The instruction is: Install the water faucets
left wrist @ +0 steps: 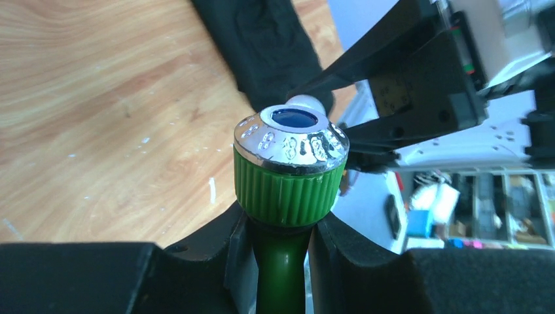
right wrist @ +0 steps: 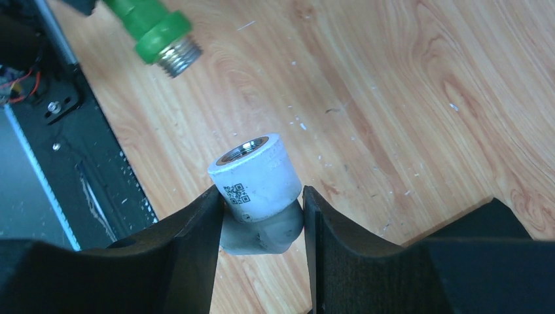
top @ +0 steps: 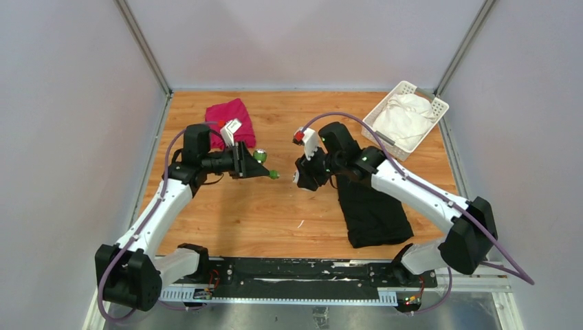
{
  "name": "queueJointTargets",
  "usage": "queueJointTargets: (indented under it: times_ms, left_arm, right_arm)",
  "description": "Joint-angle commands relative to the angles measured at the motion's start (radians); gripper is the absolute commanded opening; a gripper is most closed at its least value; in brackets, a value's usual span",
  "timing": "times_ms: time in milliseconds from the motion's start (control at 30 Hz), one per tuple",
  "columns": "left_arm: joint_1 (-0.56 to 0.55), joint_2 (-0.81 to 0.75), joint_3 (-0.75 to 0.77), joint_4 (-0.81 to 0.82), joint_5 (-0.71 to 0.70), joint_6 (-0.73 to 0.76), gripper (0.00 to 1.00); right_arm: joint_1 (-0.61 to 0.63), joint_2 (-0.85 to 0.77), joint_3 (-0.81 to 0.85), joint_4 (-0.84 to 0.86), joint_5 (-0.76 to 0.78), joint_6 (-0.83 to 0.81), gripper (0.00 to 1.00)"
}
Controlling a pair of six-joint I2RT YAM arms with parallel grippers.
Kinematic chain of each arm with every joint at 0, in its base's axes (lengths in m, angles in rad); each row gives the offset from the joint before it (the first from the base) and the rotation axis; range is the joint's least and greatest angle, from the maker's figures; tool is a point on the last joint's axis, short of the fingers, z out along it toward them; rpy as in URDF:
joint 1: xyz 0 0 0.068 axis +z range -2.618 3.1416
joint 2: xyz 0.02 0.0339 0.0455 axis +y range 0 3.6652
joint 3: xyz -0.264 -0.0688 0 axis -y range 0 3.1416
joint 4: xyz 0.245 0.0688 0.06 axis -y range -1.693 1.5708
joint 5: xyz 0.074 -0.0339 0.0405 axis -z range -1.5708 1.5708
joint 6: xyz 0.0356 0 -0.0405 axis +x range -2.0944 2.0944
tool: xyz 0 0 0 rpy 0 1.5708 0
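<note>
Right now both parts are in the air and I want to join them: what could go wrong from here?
1. The metal thread of the green tap sits apart from the opening of the white fitting and looks off its axis; pushing in now may miss or cross-thread.
2. The right gripper pinches the fitting's rounded body; a push might twist it loose.
3. The left gripper holds only the tap's thin stem, which could spin when screwing.
</note>
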Motion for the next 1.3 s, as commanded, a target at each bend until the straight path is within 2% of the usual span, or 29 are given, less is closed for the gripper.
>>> queueJointTargets:
  times_ms: [0, 33, 67, 200, 400, 500, 667, 1100, 1267]
  left_arm:
    - [-0.008, 0.000, -0.026, 0.256, 0.170, -0.214, 0.00]
    - [-0.008, -0.006, -0.063, 0.390, 0.186, -0.310, 0.00]
    - [-0.008, -0.005, -0.077, 0.445, 0.190, -0.348, 0.00]
    - [-0.016, 0.012, -0.072, 0.454, 0.211, -0.368, 0.00]
    - [-0.045, 0.040, -0.093, 0.455, 0.199, -0.383, 0.00]
    - [-0.048, 0.029, -0.098, 0.456, 0.190, -0.366, 0.00]
    - [-0.049, -0.003, -0.106, 0.456, 0.166, -0.341, 0.00]
    - [-0.090, 0.006, -0.163, 0.455, 0.062, -0.221, 0.00]
    - [-0.092, 0.037, -0.159, 0.454, 0.081, -0.214, 0.00]
  right_arm:
    - [0.042, -0.057, -0.054, -0.019, -0.043, -0.052, 0.00]
    - [0.042, -0.062, -0.058, -0.009, -0.048, -0.041, 0.00]
    - [0.045, -0.065, -0.062, 0.001, -0.053, -0.033, 0.00]
    - [0.080, -0.094, -0.097, 0.060, -0.031, -0.035, 0.00]
    - [0.092, -0.165, -0.249, 0.298, -0.005, -0.050, 0.00]
    - [0.096, -0.211, -0.288, 0.354, 0.047, -0.067, 0.00]
    - [0.096, -0.238, -0.278, 0.335, 0.144, -0.074, 0.00]
    - [0.113, -0.203, -0.257, 0.381, 0.132, -0.042, 0.00]
    - [0.126, -0.198, -0.242, 0.361, 0.124, -0.055, 0.00]
